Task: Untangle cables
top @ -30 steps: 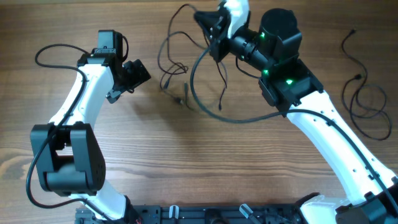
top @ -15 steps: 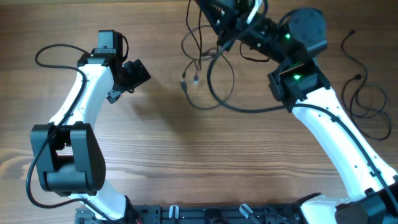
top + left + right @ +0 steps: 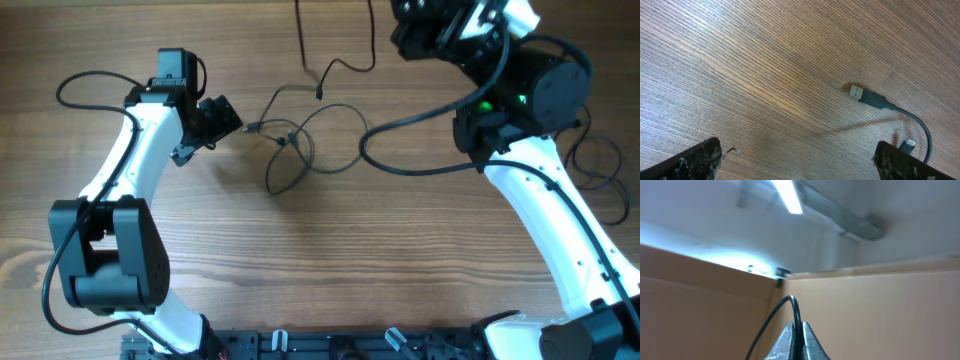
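My right tool [image 3: 796, 339] is pinched shut on one strand [image 3: 793, 299], held high at the far edge. My left tool [image 3: 222, 118] stands wide, empty. The cables [image 3: 300, 140] loop on the surface [image 3: 330, 260] just right of it, stretched left-to-right; my left arm is nearer.

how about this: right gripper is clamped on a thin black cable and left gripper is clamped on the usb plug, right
No. The left gripper is open and holds nothing: the left wrist view shows its fingers wide apart and the USB plug lying free on the table. The right gripper is clamped on a thin black cable.
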`<action>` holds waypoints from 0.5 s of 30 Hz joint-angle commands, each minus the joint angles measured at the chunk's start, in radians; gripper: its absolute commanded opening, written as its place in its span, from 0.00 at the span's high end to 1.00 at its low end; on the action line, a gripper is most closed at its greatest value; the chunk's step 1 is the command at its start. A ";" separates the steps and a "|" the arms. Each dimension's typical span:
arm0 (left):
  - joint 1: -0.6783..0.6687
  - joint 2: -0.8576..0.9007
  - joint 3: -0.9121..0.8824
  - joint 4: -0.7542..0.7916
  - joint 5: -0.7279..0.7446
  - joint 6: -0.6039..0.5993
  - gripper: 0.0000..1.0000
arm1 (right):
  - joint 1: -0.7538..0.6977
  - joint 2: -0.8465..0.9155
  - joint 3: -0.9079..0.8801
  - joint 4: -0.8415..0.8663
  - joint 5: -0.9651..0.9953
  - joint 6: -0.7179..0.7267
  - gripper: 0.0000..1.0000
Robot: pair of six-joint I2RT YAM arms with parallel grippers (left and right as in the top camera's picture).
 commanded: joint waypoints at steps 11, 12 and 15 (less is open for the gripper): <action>0.001 0.008 -0.003 0.003 -0.017 -0.014 0.00 | -0.011 -0.005 0.016 -0.579 1.082 0.121 0.96; 0.001 0.008 -0.003 0.003 -0.017 -0.014 0.00 | -0.011 -0.005 0.016 -0.631 1.139 0.156 0.96; 0.001 0.008 -0.003 0.003 -0.017 -0.014 0.00 | -0.011 -0.005 0.016 -0.793 1.164 0.174 0.96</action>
